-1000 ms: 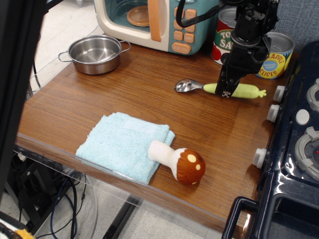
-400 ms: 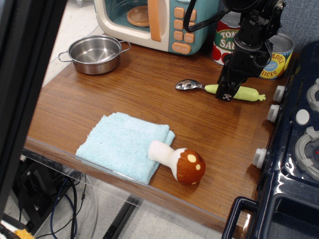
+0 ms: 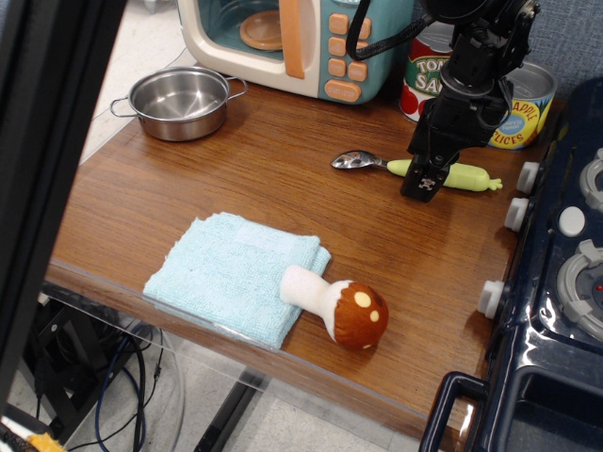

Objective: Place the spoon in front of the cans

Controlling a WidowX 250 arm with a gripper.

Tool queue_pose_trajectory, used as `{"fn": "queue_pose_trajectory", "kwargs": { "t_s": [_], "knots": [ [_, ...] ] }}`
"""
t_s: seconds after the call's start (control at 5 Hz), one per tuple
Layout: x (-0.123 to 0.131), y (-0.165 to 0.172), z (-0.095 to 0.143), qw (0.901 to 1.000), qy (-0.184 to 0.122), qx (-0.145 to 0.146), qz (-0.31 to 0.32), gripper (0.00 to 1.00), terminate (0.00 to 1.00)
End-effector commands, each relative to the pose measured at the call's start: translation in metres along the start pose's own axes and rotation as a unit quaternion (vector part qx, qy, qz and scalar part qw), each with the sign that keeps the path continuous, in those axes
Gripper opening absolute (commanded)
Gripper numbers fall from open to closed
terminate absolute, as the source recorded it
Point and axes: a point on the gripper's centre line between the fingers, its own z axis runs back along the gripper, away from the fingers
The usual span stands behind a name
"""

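Observation:
The spoon [image 3: 462,175] lies flat on the wooden table [image 3: 236,179], silver bowl to the left, pale yellow-green handle to the right. It rests just in front of the two cans: the red-and-green Tomato Sauce can [image 3: 424,73] and the yellow-and-blue Pineapple Slices can [image 3: 525,108]. My gripper [image 3: 425,176] hangs straight down over the middle of the handle. Its near black finger [image 3: 420,185] stands a little in front of the handle; the far finger is hidden behind. The jaws look parted around the handle, not pinching it.
A small steel pot [image 3: 179,102] sits at the back left beside a toy microwave [image 3: 283,38]. A folded blue cloth [image 3: 231,273] and a toy mushroom [image 3: 341,306] lie near the front edge. A dark toy stove [image 3: 565,264] borders the right side.
The spoon has barely moved. The near finger has moved a little away from the handle toward the front, and the arm has shifted slightly.

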Motion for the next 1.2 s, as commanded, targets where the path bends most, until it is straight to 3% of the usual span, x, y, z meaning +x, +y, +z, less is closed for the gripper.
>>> {"fn": "queue_pose_trajectory", "kwargs": {
  "t_s": [0.0,0.2,0.8,1.0],
  "knots": [
    [-0.011,0.014,0.059,0.9979,-0.023,0.059,0.018,1.0,0.0],
    [-0.02,0.009,0.083,0.9952,-0.032,0.09,0.022,1.0,0.0],
    [-0.02,0.009,0.083,0.9952,-0.032,0.09,0.022,1.0,0.0],
    [-0.02,0.009,0.083,0.9952,-0.032,0.09,0.022,1.0,1.0]
  ]
}}
